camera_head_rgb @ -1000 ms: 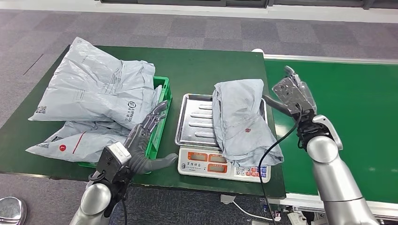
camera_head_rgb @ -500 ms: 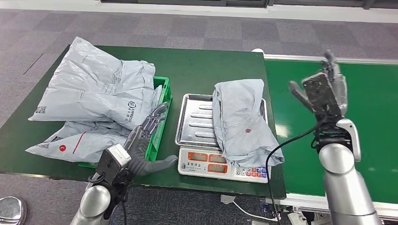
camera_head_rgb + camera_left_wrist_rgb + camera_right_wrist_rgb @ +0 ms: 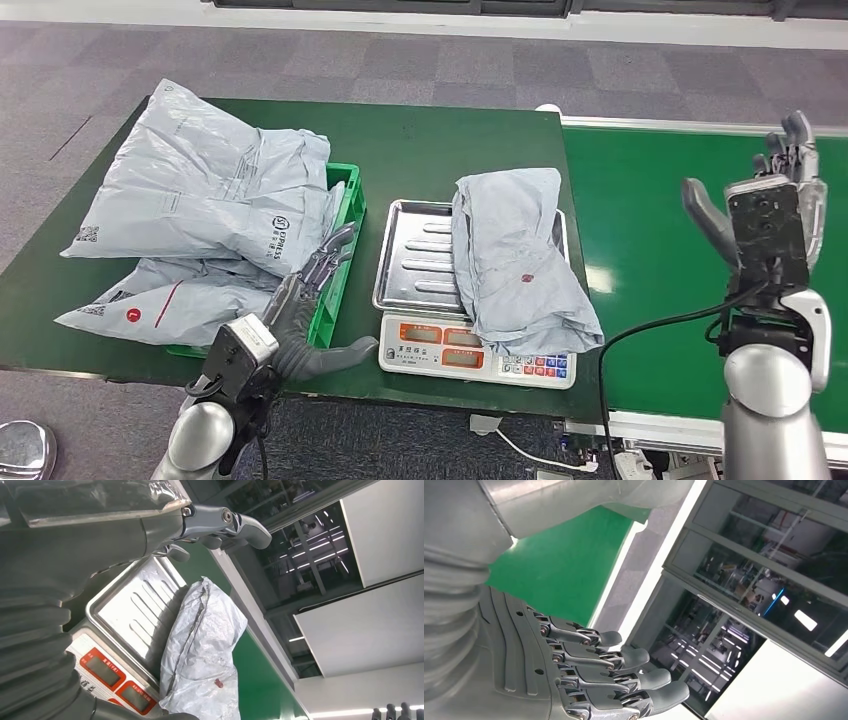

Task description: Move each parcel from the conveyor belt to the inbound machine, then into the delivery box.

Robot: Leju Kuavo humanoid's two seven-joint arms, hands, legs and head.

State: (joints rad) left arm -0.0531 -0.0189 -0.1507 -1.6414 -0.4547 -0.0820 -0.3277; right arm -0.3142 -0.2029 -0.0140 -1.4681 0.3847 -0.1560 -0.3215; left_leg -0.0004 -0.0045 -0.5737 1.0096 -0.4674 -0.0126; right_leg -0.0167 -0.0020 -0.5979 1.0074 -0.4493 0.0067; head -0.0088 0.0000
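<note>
A crumpled grey parcel [image 3: 515,255] lies on the steel tray of the inbound scale [image 3: 475,350], hanging over its right edge; the left wrist view shows the same grey parcel [image 3: 202,645] on the tray. My right hand [image 3: 775,205] is raised over the green conveyor belt [image 3: 660,230], fingers spread, holding nothing, well right of the parcel. My left hand [image 3: 305,300] hovers at the green delivery box [image 3: 340,270], between box and scale, fingers extended and empty. Several grey parcels [image 3: 205,195] are piled in and over the box.
The dark green table [image 3: 440,150] carries box and scale. A black cable [image 3: 650,330] runs from my right arm down past the table's front edge. Grey carpet floor lies beyond the table.
My right hand has drawn away from the parcel on the scale, moving right and up over the belt. The left hand has barely shifted.
</note>
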